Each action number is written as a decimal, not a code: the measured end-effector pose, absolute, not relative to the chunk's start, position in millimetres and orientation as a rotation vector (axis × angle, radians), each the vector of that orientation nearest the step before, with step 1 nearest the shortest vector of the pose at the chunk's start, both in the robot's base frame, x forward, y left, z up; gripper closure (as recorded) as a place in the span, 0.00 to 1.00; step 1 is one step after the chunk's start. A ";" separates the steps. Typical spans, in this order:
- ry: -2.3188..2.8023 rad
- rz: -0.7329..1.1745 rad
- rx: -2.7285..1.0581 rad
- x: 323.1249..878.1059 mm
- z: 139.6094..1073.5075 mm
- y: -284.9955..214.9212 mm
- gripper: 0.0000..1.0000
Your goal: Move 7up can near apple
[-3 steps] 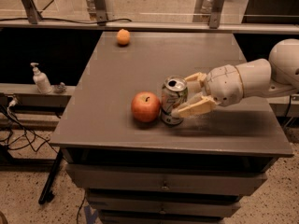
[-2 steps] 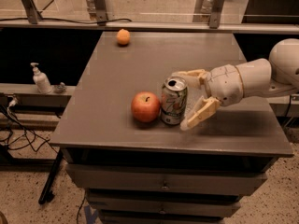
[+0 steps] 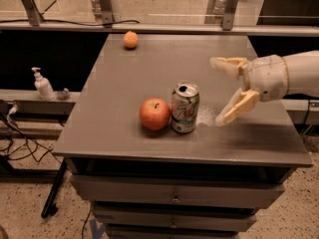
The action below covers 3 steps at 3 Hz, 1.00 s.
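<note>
Standing upright near the front edge of the table (image 3: 149, 73), a little right of the middle of that edge, the 7up can (image 3: 185, 107) is seen with its opened top facing up and its green and red markings turned toward the front. The apple (image 3: 155, 114) is placed just beside the can on its left, with the stem dimple on top. Whether the two are touching cannot be told, as no clear gap is shown between them.

The end effector (image 3: 216, 92) is held over the right part of the table, to the right of the can and apart from it. Its jaws are spread wide and nothing is gripped between them. Of the two pale fingers (image 3: 239, 106), one is pointed to the left at a higher level, toward the back, while the other is angled down toward the table surface, with its tip near the can's right side but not against it. The white arm (image 3: 299, 73) is extended in from beyond the right edge.

A small orange fruit (image 3: 130, 39) is set near the back left corner, well apart from the can and apple. Drawers (image 3: 174, 195) are fitted below the front edge. A soap dispenser (image 3: 42, 83) is seen on a ledge beyond the left edge.
</note>
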<state>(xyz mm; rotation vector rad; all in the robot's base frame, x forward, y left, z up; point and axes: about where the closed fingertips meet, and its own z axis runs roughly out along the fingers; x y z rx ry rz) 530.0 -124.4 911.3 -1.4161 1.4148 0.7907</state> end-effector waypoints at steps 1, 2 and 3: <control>1.430 0.654 -1.320 541.1 961.6 -176.6 0.00; 1.433 0.492 -1.249 545.7 1025.3 -226.7 0.00; 1.409 0.453 -1.237 547.4 1044.4 -235.1 0.00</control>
